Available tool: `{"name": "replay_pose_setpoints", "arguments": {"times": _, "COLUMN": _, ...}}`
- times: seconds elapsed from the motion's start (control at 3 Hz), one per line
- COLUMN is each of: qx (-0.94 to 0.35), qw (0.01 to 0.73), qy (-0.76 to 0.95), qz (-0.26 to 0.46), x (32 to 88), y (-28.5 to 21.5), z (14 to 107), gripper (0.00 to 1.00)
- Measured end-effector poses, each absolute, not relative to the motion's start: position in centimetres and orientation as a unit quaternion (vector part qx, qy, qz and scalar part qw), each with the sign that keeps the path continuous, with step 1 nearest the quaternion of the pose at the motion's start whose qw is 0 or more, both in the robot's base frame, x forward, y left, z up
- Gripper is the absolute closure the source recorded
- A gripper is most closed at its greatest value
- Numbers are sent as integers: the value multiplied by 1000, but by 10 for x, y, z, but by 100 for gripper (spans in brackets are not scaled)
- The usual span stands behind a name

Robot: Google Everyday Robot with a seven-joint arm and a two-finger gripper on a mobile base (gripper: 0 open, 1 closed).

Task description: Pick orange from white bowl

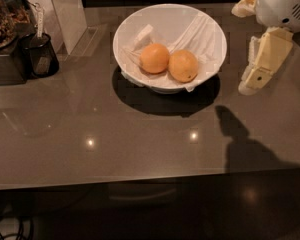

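The white bowl (210, 26) stands at the back middle of the grey table, with white cloth draped inside it and over its rim. Two fruits lie side by side in it. The orange (183, 65), deeper in shade, is the left one. A paler fruit touches it on the right. My gripper (256, 74), white and beige, hangs at the right edge of the view, beside the bowl's right rim and apart from it. It holds nothing that I can see.
A black cup (40, 56) and a dark tray of snacks (2, 24) stand at the back left, beside a pale upright box (65, 9). The table's front edge (140, 181) runs across the lower part of the view. The gripper's shadow (237, 134) lies on the table at the right.
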State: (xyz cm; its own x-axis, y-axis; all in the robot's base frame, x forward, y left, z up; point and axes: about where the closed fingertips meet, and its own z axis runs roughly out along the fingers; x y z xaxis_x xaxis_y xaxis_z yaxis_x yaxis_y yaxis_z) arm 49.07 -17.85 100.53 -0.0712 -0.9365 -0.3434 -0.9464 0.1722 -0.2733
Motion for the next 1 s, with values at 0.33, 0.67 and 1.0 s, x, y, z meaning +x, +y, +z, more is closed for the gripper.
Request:
{"name": "replay_pose_setpoints", "arguments": {"times": 0.33, "qx": -645, "qw": 247, "qy": 722, "qz": 38, "x": 526, "y": -160, "z": 1013, "gripper": 0}}
{"name": "replay_pose_setpoints", "arguments": {"times": 0.67, "qx": -644, "qw": 256, "qy": 720, "qz": 35, "x": 530, "y": -159, "z": 1018, "gripper": 0}}
{"name": "replay_pose_setpoints", "arguments": {"times": 1.0, "qx": -630, "qw": 270, "qy": 727, "qz": 47, "x": 541, "y": -165, "z": 1016, "gripper": 0}}
